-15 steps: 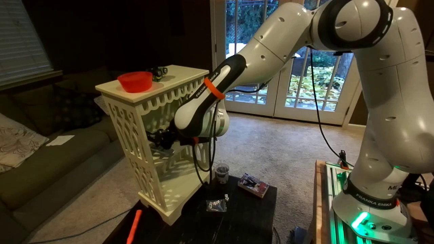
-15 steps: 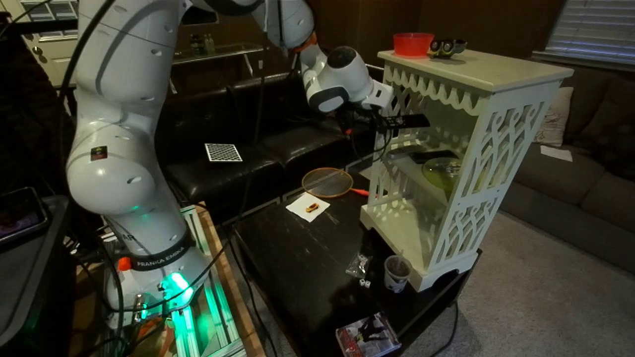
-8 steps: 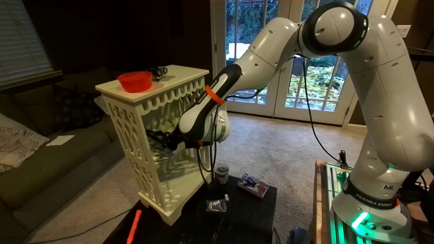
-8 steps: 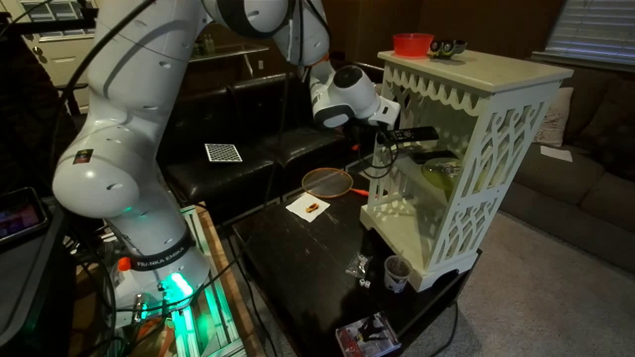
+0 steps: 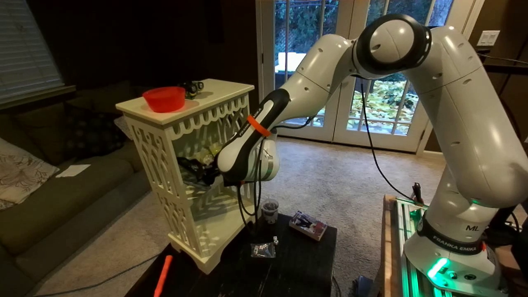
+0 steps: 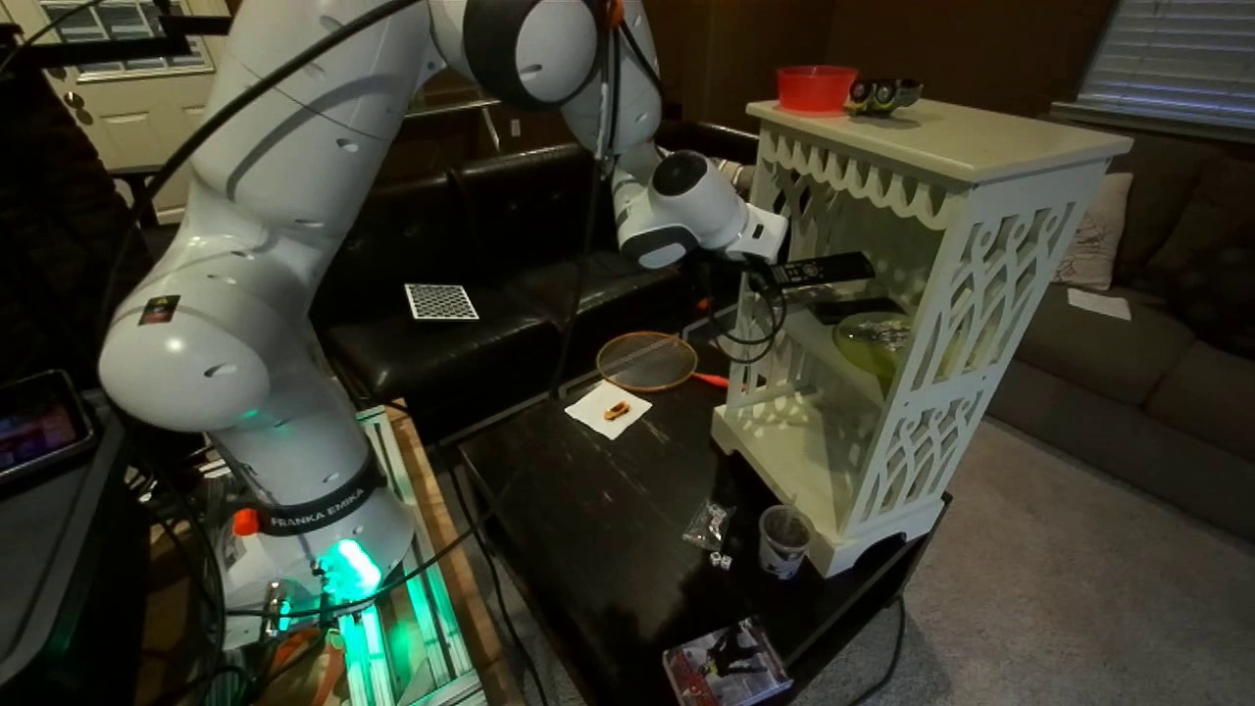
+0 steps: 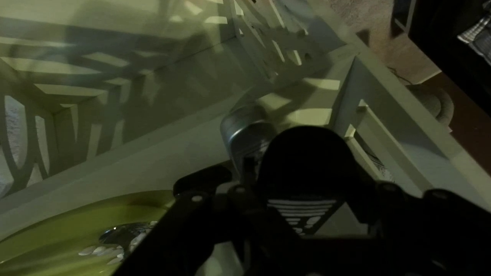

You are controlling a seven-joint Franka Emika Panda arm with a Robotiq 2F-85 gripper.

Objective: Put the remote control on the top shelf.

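Note:
The black remote control juts out from my gripper, which is shut on it, and reaches into the open front of the white stand, above its middle board. In the wrist view the remote control's dark rounded end sticks out past the gripper; pale printed marks show on its face. The jaws themselves are very dark there. The top shelf, the stand's uppermost cream board, lies higher than the gripper in both exterior views.
On the top shelf sit a red bowl and a toy car. The middle board bears a green dish, a flat dark object and a silvery object. A scalloped trim hangs under the top board.
The arm has come down, lowering the gripper and the remote control. The remote control has also moved a little farther into the stand's opening. The grip looks unchanged.

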